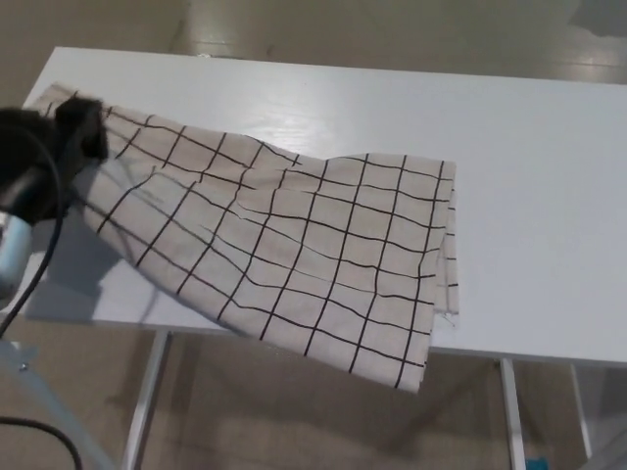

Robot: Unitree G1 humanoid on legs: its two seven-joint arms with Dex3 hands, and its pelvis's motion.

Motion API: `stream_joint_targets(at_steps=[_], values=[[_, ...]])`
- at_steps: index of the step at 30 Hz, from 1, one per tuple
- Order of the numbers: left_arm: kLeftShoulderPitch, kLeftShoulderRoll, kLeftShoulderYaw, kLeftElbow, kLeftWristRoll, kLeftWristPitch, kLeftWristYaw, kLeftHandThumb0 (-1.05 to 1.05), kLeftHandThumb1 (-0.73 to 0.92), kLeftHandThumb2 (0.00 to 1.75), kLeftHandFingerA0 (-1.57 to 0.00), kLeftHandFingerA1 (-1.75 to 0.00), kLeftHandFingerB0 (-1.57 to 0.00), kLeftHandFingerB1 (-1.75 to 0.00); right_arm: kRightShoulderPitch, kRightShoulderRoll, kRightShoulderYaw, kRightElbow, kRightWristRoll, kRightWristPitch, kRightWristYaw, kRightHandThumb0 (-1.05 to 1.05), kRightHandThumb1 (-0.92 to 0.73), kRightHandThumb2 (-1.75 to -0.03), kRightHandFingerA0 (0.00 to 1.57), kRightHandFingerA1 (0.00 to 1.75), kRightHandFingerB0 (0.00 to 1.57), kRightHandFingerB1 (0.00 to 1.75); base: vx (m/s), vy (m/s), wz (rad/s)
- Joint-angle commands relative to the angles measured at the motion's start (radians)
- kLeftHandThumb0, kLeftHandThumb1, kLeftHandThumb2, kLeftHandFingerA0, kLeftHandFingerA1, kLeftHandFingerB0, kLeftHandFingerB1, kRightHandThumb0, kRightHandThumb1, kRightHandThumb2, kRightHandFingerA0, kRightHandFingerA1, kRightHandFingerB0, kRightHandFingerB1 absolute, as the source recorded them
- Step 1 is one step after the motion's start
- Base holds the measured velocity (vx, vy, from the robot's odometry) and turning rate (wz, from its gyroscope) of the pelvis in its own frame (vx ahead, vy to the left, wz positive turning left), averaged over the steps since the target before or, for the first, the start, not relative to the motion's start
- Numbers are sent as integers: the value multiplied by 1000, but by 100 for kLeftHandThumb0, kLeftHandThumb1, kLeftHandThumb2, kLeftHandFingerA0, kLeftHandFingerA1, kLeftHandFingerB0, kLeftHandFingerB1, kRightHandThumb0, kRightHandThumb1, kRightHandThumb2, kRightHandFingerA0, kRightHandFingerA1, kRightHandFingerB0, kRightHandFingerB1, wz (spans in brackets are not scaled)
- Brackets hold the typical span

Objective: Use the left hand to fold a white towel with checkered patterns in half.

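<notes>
A bare indoor test space, most like a lab or workshop: a plain white tabletop [529, 147] on thin metal legs [147, 397] stands on a smooth, glossy beige floor [323, 29], with no furnishings or decoration around it.

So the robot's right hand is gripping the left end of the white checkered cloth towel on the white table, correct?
Not quite. The head view shows the left hand, entering from picture left, gripping that end of the white checkered cloth towel on the white table. No right hand is in view.
</notes>
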Motion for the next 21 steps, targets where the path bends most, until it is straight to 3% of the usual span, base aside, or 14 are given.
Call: stream_joint_targets(at_steps=[1,4,13,14,17,21], values=[[16,-15,25,-209,6,-25,35,-25,67,58,-81,-175,-59,-175,16,-8,1,-9,-9,22,-5,-27,-81,-63,37,63,41,46,0,0,0],[1,-36,20,-366,60,22,24,-24,66,58,-84,-175,-63,-175,14,-6,-1,-19,-4,38,-12,-27,-81,-63,40,66,41,46,0,0,0],[-30,-115,-20,-525,112,30,-44,-24,63,57,-86,-175,-67,-175,7,-11,1,-7,-7,29,-4,-26,-80,-63,39,65,44,48,0,0,0],[-33,-138,-38,-547,122,30,-66,-24,57,59,-89,-175,-81,-164,7,-10,2,-6,-10,28,-8,-25,-80,-63,40,66,46,49,0,0,0],[-27,-178,-82,-577,164,41,-87,-25,59,56,-89,-175,-72,-174,11,-5,3,-2,-11,25,-10,-25,-80,-63,44,69,48,50,0,0,0],[-30,-217,-150,-566,229,42,-75,-22,58,57,-91,-175,-76,-169,7,-5,10,-4,-21,29,-19,-26,-79,-63,47,69,49,51,0,0,0]])
